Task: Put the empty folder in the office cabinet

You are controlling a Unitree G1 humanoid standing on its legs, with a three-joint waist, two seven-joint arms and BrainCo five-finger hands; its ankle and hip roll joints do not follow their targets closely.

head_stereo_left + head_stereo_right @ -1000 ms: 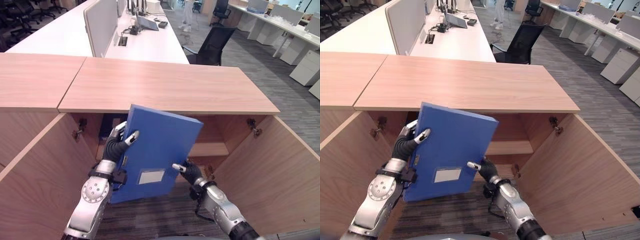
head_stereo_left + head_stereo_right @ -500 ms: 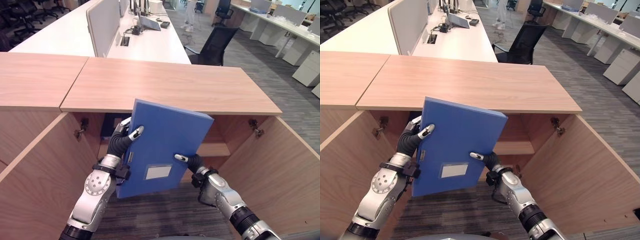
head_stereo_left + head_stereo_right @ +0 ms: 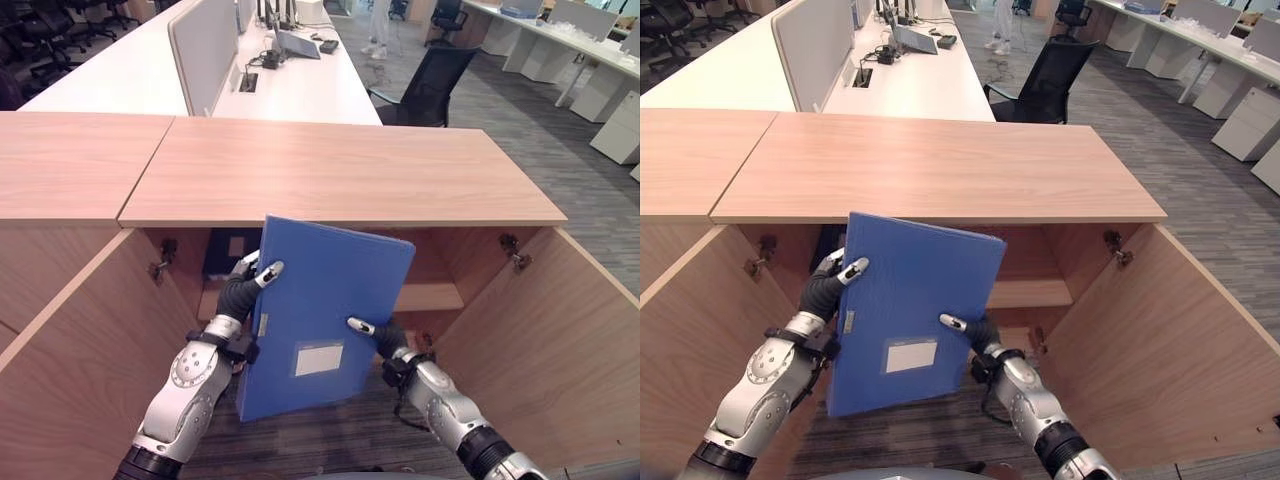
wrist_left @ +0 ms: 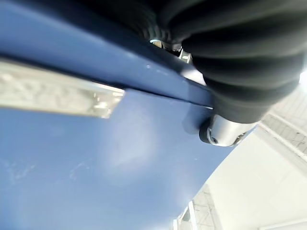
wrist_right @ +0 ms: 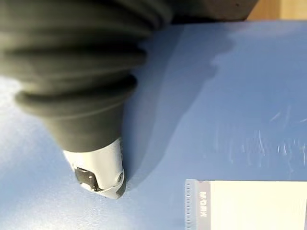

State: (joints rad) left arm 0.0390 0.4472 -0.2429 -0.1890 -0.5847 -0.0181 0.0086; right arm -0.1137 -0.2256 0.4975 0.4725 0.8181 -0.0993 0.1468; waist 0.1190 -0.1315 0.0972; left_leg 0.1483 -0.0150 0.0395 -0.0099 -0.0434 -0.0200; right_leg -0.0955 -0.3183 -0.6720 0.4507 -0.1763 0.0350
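Blue folder (image 3: pixel 325 315) held upright before open cabinet (image 3: pixel 340 185), just outside opening. Left hand (image 3: pixel 240 293) fingers curled round spine edge; right hand (image 3: pixel 380 338) pinches opposite edge, thumb on front. Long axis near vertical, top tilted right, label faces robot. Advice: lower under cabinet top, push in square w/ both hands.

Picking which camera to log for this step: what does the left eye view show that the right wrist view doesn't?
Left eye view alone: the open cabinet with its shelf, both doors swung out, the left hand on the folder's edge, desks and a chair behind. Right wrist view alone: a close look at one finger of the right hand pressed on the cover beside the label. Both: the blue folder.
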